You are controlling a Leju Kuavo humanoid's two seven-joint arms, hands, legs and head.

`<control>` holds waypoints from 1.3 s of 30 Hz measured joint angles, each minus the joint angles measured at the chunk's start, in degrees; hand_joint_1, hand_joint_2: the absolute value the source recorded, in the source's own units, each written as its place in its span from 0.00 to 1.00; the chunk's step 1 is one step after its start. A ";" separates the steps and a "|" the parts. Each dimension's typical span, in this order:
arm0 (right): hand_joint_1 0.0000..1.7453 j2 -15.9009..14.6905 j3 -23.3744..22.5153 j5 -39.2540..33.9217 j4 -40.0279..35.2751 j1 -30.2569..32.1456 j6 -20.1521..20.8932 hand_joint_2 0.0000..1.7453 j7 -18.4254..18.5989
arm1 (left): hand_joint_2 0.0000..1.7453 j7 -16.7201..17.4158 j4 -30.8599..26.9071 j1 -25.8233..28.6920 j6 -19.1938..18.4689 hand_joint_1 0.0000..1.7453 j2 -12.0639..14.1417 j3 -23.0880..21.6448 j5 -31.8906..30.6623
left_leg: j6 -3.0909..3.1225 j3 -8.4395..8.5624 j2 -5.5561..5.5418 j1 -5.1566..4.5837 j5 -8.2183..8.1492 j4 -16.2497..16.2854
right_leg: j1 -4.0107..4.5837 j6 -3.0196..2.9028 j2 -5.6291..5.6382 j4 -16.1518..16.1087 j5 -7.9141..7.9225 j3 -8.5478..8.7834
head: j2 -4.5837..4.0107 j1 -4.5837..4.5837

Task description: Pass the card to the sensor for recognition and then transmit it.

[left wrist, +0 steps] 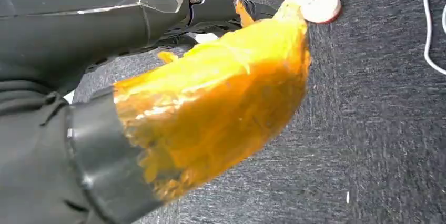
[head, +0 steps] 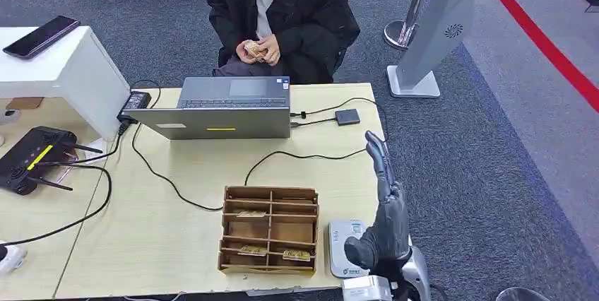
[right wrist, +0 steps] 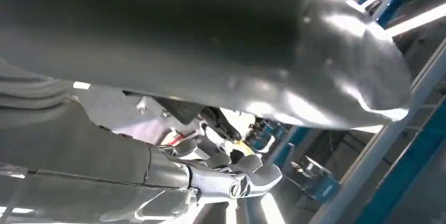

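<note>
Right hand (head: 383,227), raised at the table's (head: 176,237) near right corner, fingers extended and apart, holding nothing. Just beside it, white sensor (head: 345,246) at the near edge. Left of the sensor, wooden organiser (head: 268,229) with cards (head: 297,254) in its near compartments. Laptop (head: 224,108) at the far edge; person (head: 281,15) behind, apparently holding cards. Left hand (left wrist: 210,113), blurred orange: finger state cannot be told.
</note>
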 joint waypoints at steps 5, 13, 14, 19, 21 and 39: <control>0.00 -0.02 -0.11 -0.69 -0.36 0.58 0.16 0.00 -0.40 | 0.00 0.00 0.00 0.07 0.02 0.00 0.07 0.00 0.00 | 0.00 0.00 0.00 0.00 0.00 0.00 | 0.00 0.00 0.00 0.00 0.00 0.00 | 0.00 0.00; 0.00 -0.17 -1.25 -10.17 -5.10 7.27 5.49 0.00 -5.34 | 0.00 -2.19 0.00 0.40 0.05 0.00 1.01 0.02 0.63 | 0.00 0.01 0.01 0.00 0.00 -0.01 | 0.00 -0.02 0.00 0.01 -0.01 0.01 | 0.00 0.00; 0.00 -0.20 -1.33 -10.41 -5.29 7.47 5.82 0.00 -5.49 | 0.00 -2.56 0.00 0.40 0.05 0.00 1.03 0.02 0.72 | 0.00 0.01 0.02 0.00 0.00 -0.01 | 0.00 -0.02 0.00 0.01 -0.01 0.01 | 0.00 0.00; 0.00 -0.31 -1.97 -10.72 -5.75 7.97 6.91 0.00 -5.88 | 0.00 -2.77 0.00 0.39 -0.02 0.00 1.22 0.02 0.96 | 0.00 0.01 0.02 0.00 0.00 0.00 | 0.00 -0.02 0.00 0.01 -0.01 0.01 | 0.00 0.00; 0.00 -0.33 -2.06 -10.72 -5.75 7.97 6.93 0.00 -5.93 | 0.00 -2.77 0.00 0.38 -0.02 0.00 1.29 0.04 0.96 | 0.00 0.01 0.02 0.00 0.00 0.00 | 0.00 -0.02 0.00 0.01 -0.01 0.01 | 0.00 0.00; 0.00 -0.35 -2.49 -11.24 -6.23 8.61 8.96 0.00 -6.56 | 0.00 -2.58 0.00 0.34 -0.02 0.00 0.24 0.13 1.33 | 0.00 0.01 0.02 0.00 0.00 0.00 | 0.00 -0.02 0.00 0.01 -0.01 0.01 | 0.00 0.00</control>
